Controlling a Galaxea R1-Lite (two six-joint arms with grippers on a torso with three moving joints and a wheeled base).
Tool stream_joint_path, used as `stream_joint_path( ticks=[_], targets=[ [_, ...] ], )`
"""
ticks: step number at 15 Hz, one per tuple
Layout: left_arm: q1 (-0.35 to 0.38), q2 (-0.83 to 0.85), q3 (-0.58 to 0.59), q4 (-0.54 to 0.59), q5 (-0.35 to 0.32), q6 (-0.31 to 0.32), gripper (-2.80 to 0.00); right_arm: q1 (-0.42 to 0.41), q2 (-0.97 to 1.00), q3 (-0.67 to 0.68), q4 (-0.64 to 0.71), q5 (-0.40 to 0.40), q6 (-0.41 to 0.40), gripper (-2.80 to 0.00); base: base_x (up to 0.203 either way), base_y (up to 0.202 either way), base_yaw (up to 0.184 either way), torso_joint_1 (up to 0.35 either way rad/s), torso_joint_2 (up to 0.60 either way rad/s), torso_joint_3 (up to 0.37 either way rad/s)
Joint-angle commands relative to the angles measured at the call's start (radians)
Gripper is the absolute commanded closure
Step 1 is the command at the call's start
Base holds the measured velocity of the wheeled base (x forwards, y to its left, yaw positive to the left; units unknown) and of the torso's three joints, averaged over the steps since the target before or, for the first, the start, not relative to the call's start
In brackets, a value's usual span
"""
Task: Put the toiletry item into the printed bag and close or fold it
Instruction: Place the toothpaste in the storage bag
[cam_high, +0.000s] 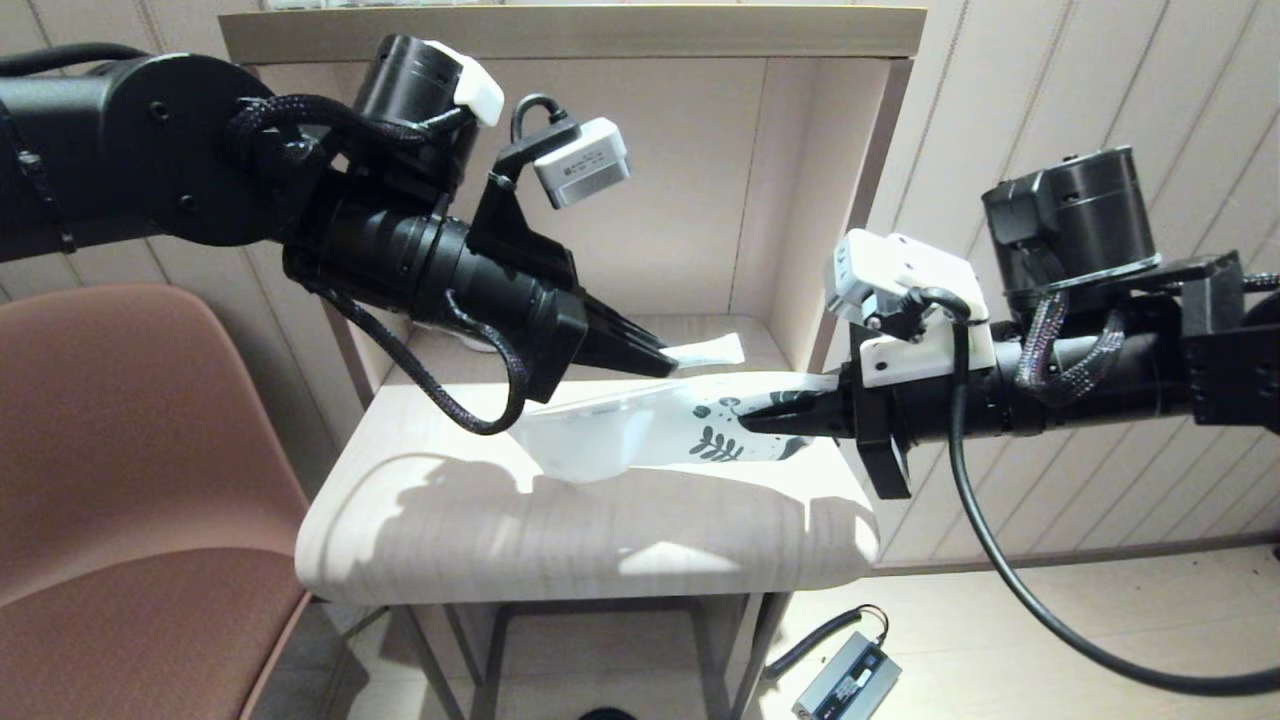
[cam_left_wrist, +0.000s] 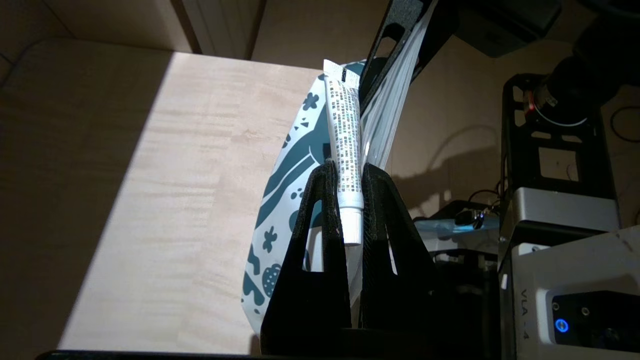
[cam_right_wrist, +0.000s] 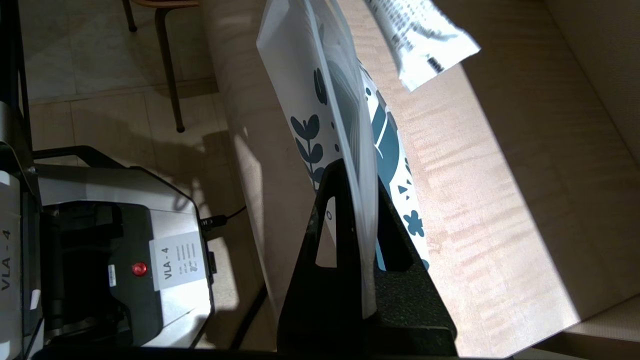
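1. Chair (cam_high: 130, 480): we log a brown seat at far left, beside the surface (cam_high: 480, 540).
2. Left gripper (cam_high: 668, 362): we find it raised over the surface's back part, fingers (cam_left_wrist: 327, 210) clenched on the toiletry item (cam_high: 712, 350) near its cap end, crimped end pointing toward the right arm.
3. Printed bag (cam_high: 640, 435): we see it lifted off the surface, just below the toiletry item, plain end hanging leftward.
4. Right gripper (cam_high: 748, 420): we note its fingers (cam_right_wrist: 330, 225) grasping the printed bag at the leaf-patterned end.
5. Small grey box (cam_high: 845, 680): on the floor, lower right.
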Motion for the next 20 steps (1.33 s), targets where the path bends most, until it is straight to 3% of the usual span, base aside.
stream_joint_path(
  ticks=[1, 5, 8, 20],
  targets=[
    [0.002, -0.031, -0.009, 0.003, 0.000, 0.003, 0.00, 0.001, 0.008, -0.003, 0.001, 0.004, -0.004, 0.00, 0.000, 0.000, 0.000, 0.000, 0.00, 0.000],
    [0.000, -0.103, 0.053, -0.077, 0.077, 0.010, 0.00, 0.000, 0.012, -0.006, 0.001, 0.004, -0.004, 0.00, 0.000, 0.000, 0.000, 0.000, 0.00, 0.000],
    [-0.017, -0.115, 0.126, -0.116, 0.204, 0.060, 0.00, 0.000, 0.014, -0.005, 0.001, 0.004, -0.002, 0.00, 0.000, 0.000, 0.000, 0.000, 0.00, 0.000],
    [-0.070, -0.129, 0.203, -0.120, 0.241, 0.098, 0.00, 0.000, 0.032, -0.002, -0.003, 0.003, -0.002, 0.00, 0.000, 0.000, 0.000, 0.000, 0.00, 0.000]
  ],
)
